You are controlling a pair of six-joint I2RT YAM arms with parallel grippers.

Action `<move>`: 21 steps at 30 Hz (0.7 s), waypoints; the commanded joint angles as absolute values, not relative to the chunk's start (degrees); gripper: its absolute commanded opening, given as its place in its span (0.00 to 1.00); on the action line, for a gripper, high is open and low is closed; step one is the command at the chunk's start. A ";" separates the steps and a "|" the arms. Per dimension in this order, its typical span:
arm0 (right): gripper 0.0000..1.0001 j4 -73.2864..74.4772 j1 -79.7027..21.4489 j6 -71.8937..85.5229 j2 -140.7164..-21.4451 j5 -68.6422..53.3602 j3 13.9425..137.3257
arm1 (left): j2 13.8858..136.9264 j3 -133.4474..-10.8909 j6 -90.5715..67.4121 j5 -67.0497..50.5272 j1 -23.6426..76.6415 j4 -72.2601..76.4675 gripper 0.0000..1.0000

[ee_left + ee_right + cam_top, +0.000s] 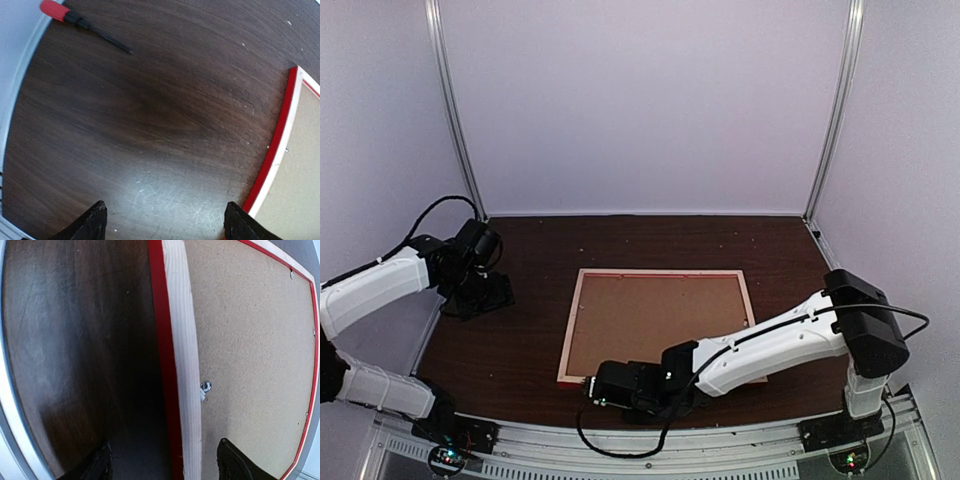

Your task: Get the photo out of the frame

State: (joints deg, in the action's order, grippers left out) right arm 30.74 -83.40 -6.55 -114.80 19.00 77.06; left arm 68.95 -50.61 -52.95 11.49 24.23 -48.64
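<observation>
The frame (660, 272) lies face down in the middle of the table, pale wood rim up, red sides showing. The brown backing board (655, 320) fills it. The photo is hidden under the board. My right gripper (592, 388) is open at the frame's near edge. In the right wrist view it (165, 460) straddles the frame's rim (182, 355), one finger over the table, the other over the board (250, 365). A small metal tab (205, 386) sits at the rim's inner edge. My left gripper (488, 296) is open and empty over the table, left of the frame (280, 145).
A red-handled screwdriver (80, 22) lies on the dark wood table near its left edge. White walls and metal posts (455, 110) enclose the table. More small tabs (291, 275) dot the board's edges.
</observation>
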 commanded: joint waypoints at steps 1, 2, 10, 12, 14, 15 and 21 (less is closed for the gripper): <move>0.73 32.79 -83.37 -3.95 -109.67 16.16 74.72 | 69.89 -56.30 -51.68 21.58 22.58 -57.11 0.81; 0.75 33.31 -83.29 -3.46 -108.80 15.85 74.37 | 70.03 -57.17 -51.90 22.57 21.86 -58.17 0.81; 0.85 35.35 -82.55 2.41 -101.76 13.91 70.03 | 73.48 -59.92 -54.61 22.68 12.21 -59.66 0.81; 0.86 35.07 -82.22 4.04 -99.88 14.11 68.38 | 75.42 -60.91 -54.58 21.24 9.68 -58.54 0.81; 0.87 34.46 -81.74 5.81 -98.01 14.31 66.73 | 77.88 -62.17 -54.04 19.46 7.51 -57.26 0.81; 0.87 34.09 -81.43 6.52 -97.08 14.52 65.84 | 79.39 -62.72 -53.74 18.69 6.53 -56.60 0.81; 0.88 31.59 -79.51 9.65 -92.79 16.50 61.59 | 88.84 -63.56 -52.83 13.05 0.76 -48.59 0.77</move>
State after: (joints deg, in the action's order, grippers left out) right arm 33.50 -80.53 5.93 -95.48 14.41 63.55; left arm 83.99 -62.46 -53.39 17.69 4.01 -55.07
